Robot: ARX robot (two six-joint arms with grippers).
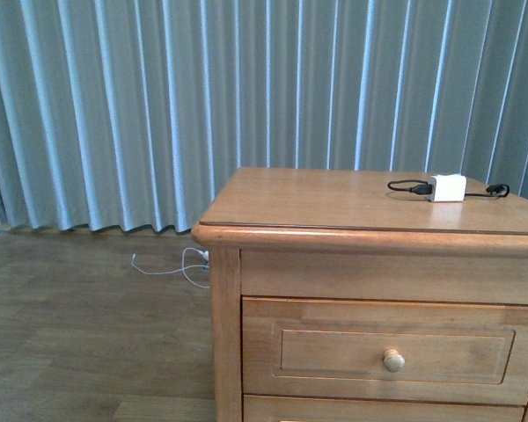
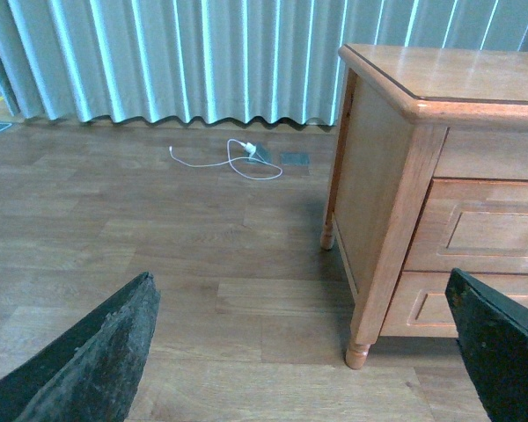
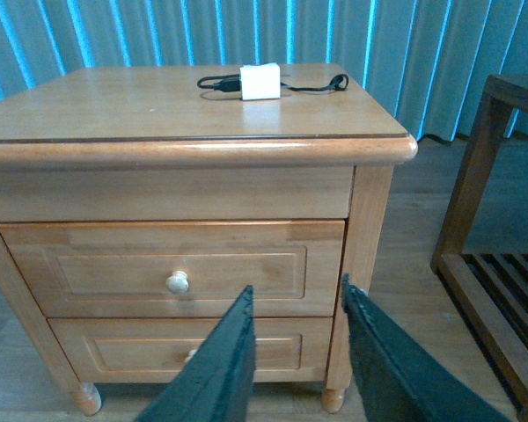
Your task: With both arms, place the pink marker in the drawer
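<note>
The honey-oak cabinet's top drawer (image 1: 387,350) is shut, with its round pale knob (image 1: 393,360) at the front; it also shows in the right wrist view (image 3: 172,268) and partly in the left wrist view (image 2: 488,233). The pink marker is not in view in any frame. My left gripper (image 2: 304,352) is open and empty, low over the floor beside the cabinet's left side. My right gripper (image 3: 297,303) is open and empty, in front of the cabinet's right front corner, below the top drawer's level. Neither arm shows in the front view.
A white charger block (image 1: 447,187) with a black cable lies on the cabinet top (image 1: 334,198). A like drawer (image 3: 185,352) sits below. A white cord (image 2: 233,161) lies on the wood floor by the curtain. A dark wooden slatted rack (image 3: 497,220) stands right of the cabinet.
</note>
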